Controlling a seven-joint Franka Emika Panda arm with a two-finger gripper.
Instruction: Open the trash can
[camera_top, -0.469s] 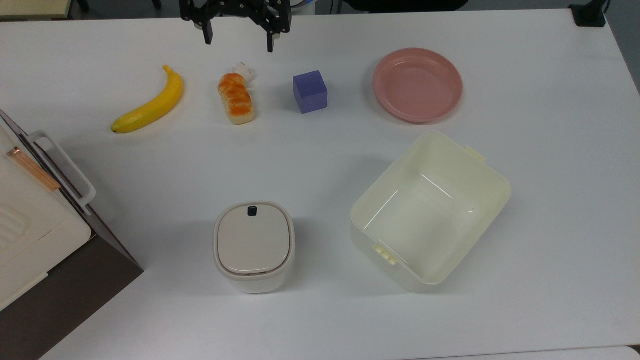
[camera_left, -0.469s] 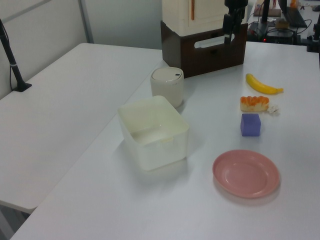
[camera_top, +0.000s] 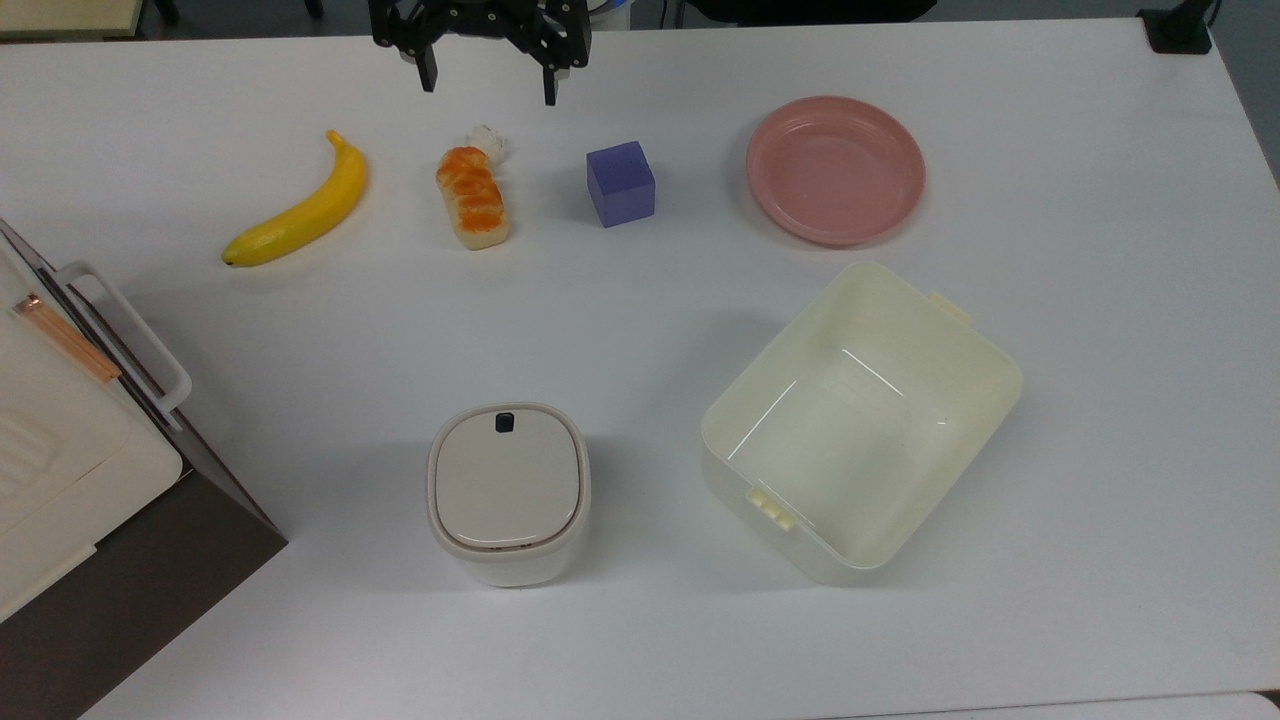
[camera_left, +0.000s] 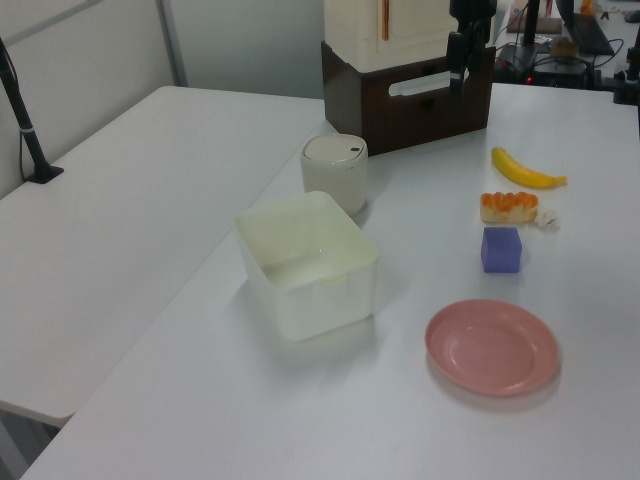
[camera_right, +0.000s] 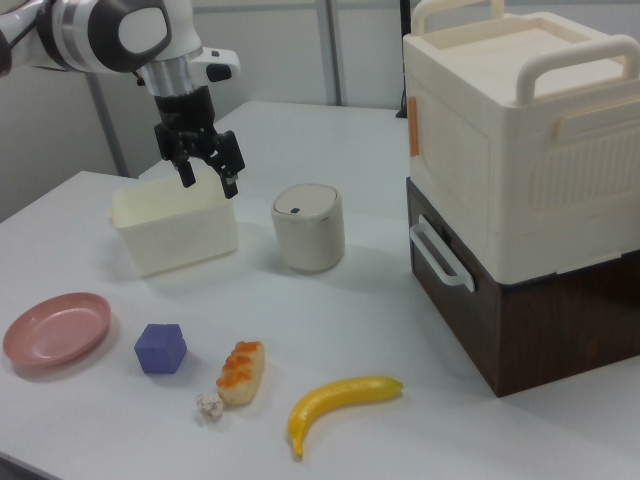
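1. The trash can (camera_top: 508, 493) is a small white bin with rounded-square sides and a beige lid lying flat and closed on top. A small dark push button (camera_top: 505, 422) sits at the lid's edge.
2. It stands upright, its long axis vertical. In the top view the button edge faces the picture's top, toward the row of food items.
3. Left to right in the top view: a big white appliance (camera_top: 60, 440) with a handle, on a dark brown base, at the left edge; then the trash can at lower centre; then a larger cream lidless tub (camera_top: 860, 420) on its right, standing apart from it.
4. Along the far row in the top view, left to right: a yellow banana (camera_top: 300, 205), an orange-topped piece of bread (camera_top: 473, 196), a purple cube (camera_top: 621, 183) and a pink plate (camera_top: 835, 169), all on the white table (camera_top: 1100, 350).
5. The gripper (camera_top: 488, 84) hangs at the top edge of the top view, above the bread and well apart from the trash can. Its two black fingers (camera_top: 427, 76) are spread wide with nothing between them.
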